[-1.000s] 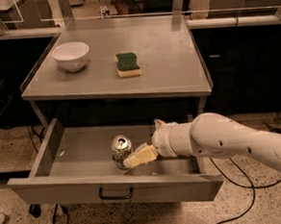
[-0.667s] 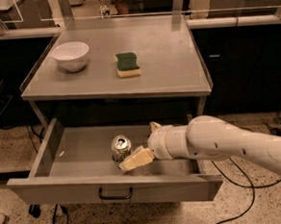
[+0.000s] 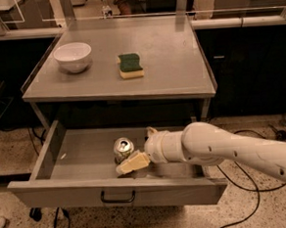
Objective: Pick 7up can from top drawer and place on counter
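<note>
Camera view puts the top drawer (image 3: 65, 192) nearest, pulled well out, its flat front panel carrying a small dark handle (image 3: 118, 196) at centre. Inside, toward the front and a little right of middle, the 7up can (image 3: 123, 147) stands upright on the drawer floor, silver top and pull tab facing up. The gripper (image 3: 132, 162) is down in the drawer, pressed in against the can's near right side, with the pale arm (image 3: 234, 149) reaching in from the right over the drawer's right wall. The jaws are wide open and have not closed on the can.

Above and behind lies the counter (image 3: 168, 60), a grey metal surface with low side rims. A green and yellow sponge (image 3: 130, 66) rests near its middle, and a white bowl (image 3: 73, 56) sits toward the far left. The right half is bare.

Risks, as I judge them: if the hold is shallow or off-centre, the smooth can may slip or tip as it is lifted and roll across the drawer floor. The counter's front edge overhangs the back of the drawer, so a straight lift could knock the can or wrist against its underside. Pulling outward first seems wise. A low carry could also catch the front rim.
</note>
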Controlling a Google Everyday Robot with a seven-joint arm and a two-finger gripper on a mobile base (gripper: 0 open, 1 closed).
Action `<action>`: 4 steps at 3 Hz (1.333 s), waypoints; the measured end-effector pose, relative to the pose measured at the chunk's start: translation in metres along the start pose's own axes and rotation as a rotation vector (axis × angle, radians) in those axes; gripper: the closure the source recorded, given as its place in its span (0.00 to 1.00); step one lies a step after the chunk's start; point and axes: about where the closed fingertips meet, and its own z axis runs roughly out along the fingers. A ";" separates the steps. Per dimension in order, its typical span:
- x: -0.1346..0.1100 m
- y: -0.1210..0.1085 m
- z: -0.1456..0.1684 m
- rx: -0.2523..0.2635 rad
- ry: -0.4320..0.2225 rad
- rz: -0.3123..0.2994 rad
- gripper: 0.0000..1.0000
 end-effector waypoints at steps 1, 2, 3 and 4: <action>0.004 -0.002 0.010 -0.008 -0.012 0.010 0.01; 0.004 -0.002 0.010 -0.008 -0.012 0.010 0.24; 0.004 -0.002 0.010 -0.008 -0.012 0.010 0.48; 0.004 -0.002 0.010 -0.008 -0.012 0.010 0.71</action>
